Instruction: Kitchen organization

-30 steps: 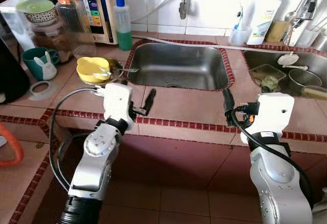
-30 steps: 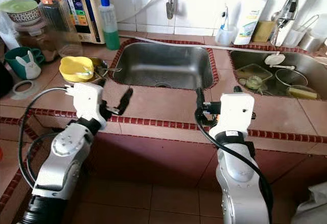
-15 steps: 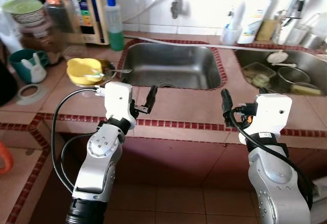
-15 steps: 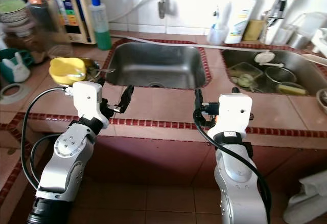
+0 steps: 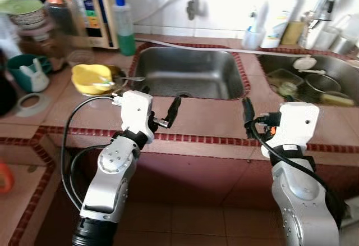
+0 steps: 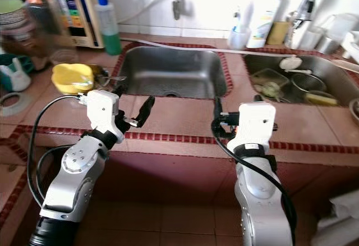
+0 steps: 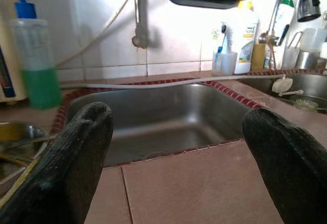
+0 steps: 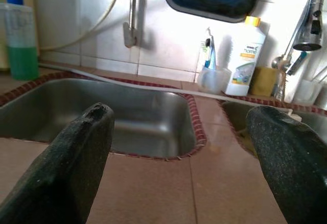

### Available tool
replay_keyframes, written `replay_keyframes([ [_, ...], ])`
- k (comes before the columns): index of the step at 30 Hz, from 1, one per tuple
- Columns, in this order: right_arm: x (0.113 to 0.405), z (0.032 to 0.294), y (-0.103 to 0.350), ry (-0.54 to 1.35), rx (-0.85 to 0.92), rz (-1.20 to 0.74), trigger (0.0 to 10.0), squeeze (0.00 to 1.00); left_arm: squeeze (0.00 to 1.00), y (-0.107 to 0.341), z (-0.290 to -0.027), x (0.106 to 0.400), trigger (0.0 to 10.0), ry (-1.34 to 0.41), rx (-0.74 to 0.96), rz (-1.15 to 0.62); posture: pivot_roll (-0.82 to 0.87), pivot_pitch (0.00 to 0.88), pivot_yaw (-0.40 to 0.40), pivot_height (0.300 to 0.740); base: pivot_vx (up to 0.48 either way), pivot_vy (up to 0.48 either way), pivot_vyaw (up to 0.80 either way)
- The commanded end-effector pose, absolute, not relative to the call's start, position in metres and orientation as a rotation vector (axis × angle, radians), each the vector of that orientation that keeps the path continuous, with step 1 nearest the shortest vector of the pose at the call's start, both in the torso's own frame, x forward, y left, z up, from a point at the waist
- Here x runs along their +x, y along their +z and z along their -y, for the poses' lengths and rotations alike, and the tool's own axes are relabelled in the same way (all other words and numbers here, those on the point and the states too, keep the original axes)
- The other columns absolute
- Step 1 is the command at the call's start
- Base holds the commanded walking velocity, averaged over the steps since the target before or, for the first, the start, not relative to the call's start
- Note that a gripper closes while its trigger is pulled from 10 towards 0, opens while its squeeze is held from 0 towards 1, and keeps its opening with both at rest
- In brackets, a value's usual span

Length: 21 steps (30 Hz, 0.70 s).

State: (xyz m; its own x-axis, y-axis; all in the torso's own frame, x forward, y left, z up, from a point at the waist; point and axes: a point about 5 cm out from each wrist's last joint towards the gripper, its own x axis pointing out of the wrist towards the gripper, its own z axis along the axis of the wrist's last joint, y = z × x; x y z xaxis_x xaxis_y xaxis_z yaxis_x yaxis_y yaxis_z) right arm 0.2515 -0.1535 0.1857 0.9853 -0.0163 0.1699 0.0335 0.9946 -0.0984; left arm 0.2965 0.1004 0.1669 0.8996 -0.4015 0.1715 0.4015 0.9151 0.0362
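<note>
Currently both arms are raised over the front edge of the tiled worktop [image 5: 207, 114], in front of the left sink [image 5: 190, 72]. Left gripper [image 5: 170, 115] hovers near the sink's front left corner, jaws spread, holding nothing. Right gripper [image 5: 247, 113] sits near the sink's front right corner, jaws also spread and empty per the right wrist view. Yellow bowl [image 5: 92, 78] with a spoon rests on the worktop left of the sink, beside a green soap bottle [image 5: 123, 26]. Right sink [image 5: 314, 80] holds dirty dishes. Teal mug [image 5: 25, 71] stands far left.
</note>
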Motion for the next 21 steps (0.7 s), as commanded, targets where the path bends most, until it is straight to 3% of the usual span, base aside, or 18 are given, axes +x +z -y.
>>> replay_keyframes([
  [1, 0.2516, 0.1556, 0.1880, -0.031, -0.106, 0.185, 10.0, 0.00, 0.00, 0.1692, -0.0965, 0.2948, 10.0, -0.435, -0.006, 0.188, 0.05, 0.000, 0.001, 0.740, 0.000, 0.000, 0.00],
  [5, 0.2519, 0.1560, 0.1883, -0.029, -0.109, 0.187, 10.0, 0.00, 0.00, 0.1700, -0.0950, 0.2938, 10.0, -0.461, -0.023, 0.193, 0.05, 0.000, 0.001, 0.740, 0.000, 0.000, 0.00],
  [21, 0.2514, 0.1568, 0.1882, -0.034, -0.112, 0.186, 10.0, 0.00, 0.00, 0.1711, -0.0915, 0.2921, 10.0, -0.494, -0.041, 0.198, 0.04, 0.000, 0.000, 0.740, 0.321, 0.000, 0.00],
])
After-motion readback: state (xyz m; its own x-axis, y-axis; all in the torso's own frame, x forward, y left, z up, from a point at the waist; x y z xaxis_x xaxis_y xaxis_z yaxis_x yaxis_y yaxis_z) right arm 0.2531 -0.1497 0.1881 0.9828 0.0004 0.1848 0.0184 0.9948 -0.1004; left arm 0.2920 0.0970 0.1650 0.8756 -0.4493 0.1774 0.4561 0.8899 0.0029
